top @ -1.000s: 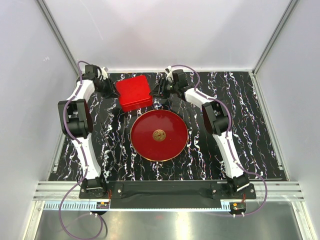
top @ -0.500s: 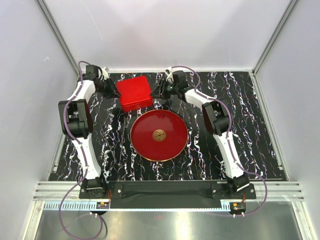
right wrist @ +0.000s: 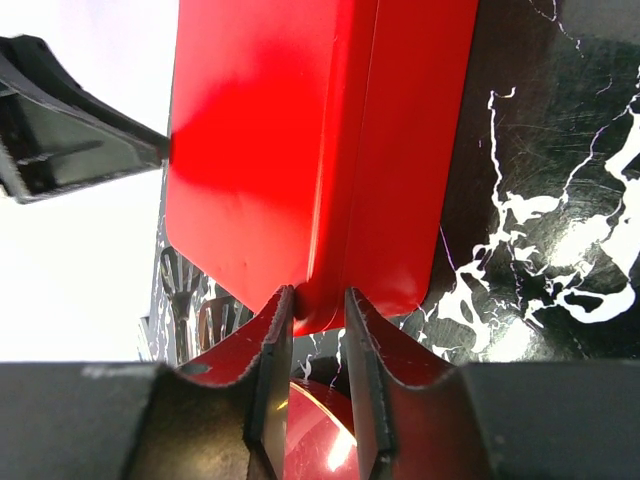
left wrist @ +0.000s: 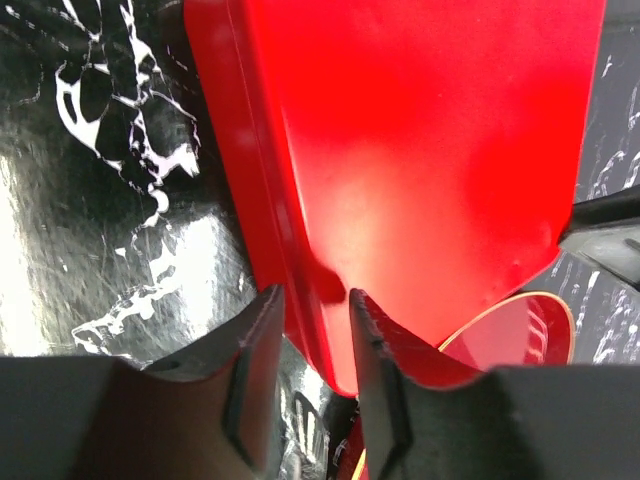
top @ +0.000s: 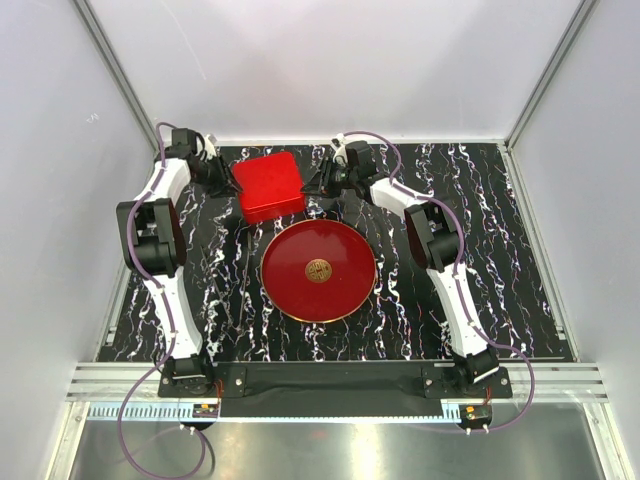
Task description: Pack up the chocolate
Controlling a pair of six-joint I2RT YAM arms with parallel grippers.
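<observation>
A shiny red square metal tin [top: 268,185] with its lid on is seen at the far side of the black stone-look counter [top: 480,250] with white streaks. The tin is between the two end effectors.

The left end effector [top: 228,182] is set against the tin's left side, so the tin lies just to its right. In the left wrist view, the tin's edge is between the two dark fingers [left wrist: 250,380], and the gap at their tips is filled with red. This end effector is still partly open around the tin.

The right end effector [top: 313,186] is set against the tin's right corner, so the tin lies just to its left. In the right wrist view, the rounded corner of the tin is pinched between the fingers [right wrist: 268,380], which are drawn close together. This one is grasping the tin.

A round red plate [top: 295,295] with a thin gold rim is laid flat on the counter. It is closer to the arm bases than both end effectors and just beside the tin. A small round gold mark [top: 319,270] is printed in its middle. A bit of the plate is seen under the fingertips in both wrist views.

The chocolate cannot be seen in any view. Whether it is inside the tin cannot be told.
</observation>
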